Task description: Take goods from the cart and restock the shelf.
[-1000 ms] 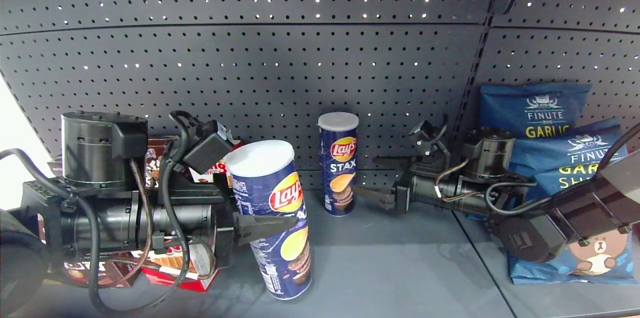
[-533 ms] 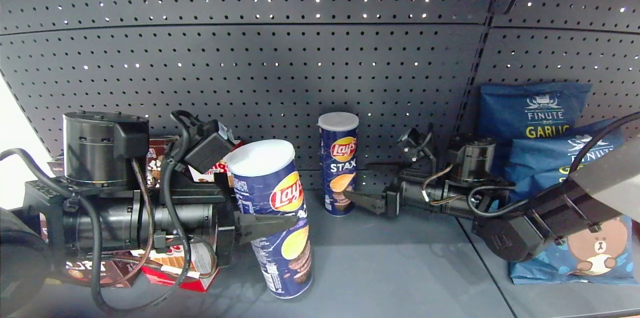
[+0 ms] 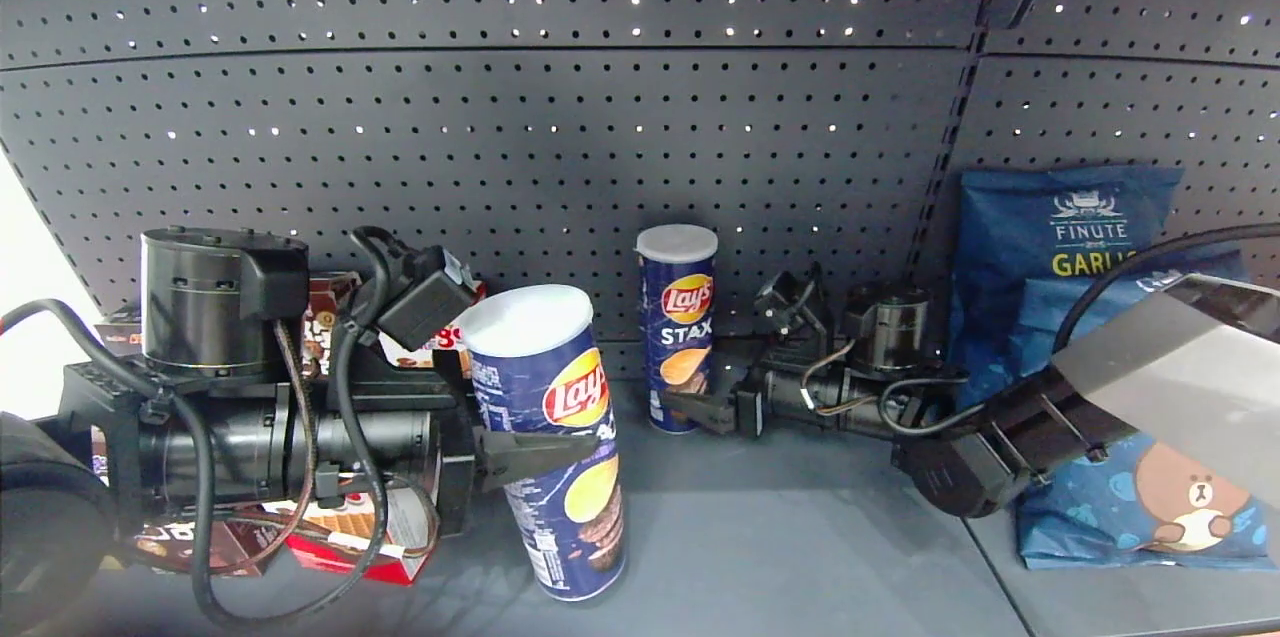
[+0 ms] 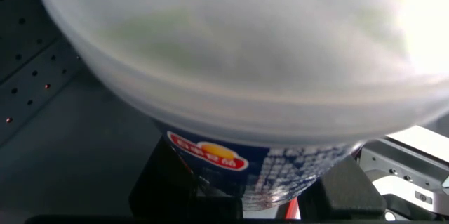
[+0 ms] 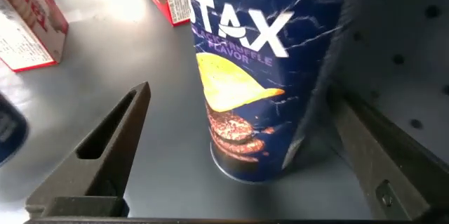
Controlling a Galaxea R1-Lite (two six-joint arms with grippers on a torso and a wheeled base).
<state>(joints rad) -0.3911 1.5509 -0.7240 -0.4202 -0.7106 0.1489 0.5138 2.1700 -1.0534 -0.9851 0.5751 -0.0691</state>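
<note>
Blue far can (image 3: 678, 317) partly behind right gripper (image 3: 702, 387)

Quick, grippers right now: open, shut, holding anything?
Left gripper: shut on the tilted front can.
Right gripper: open, fingers either side of the rear can, not gripping it.

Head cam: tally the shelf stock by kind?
Chip cans: 2 (near can, back can)
Blue snack bags: at least 2 (back bag, front bag); the right arm hides where they overlap
Snack boxes: at least 3 (upper brown box, lower brown box, red box); the left arm hides part of the stack
Total: at least 7
</note>
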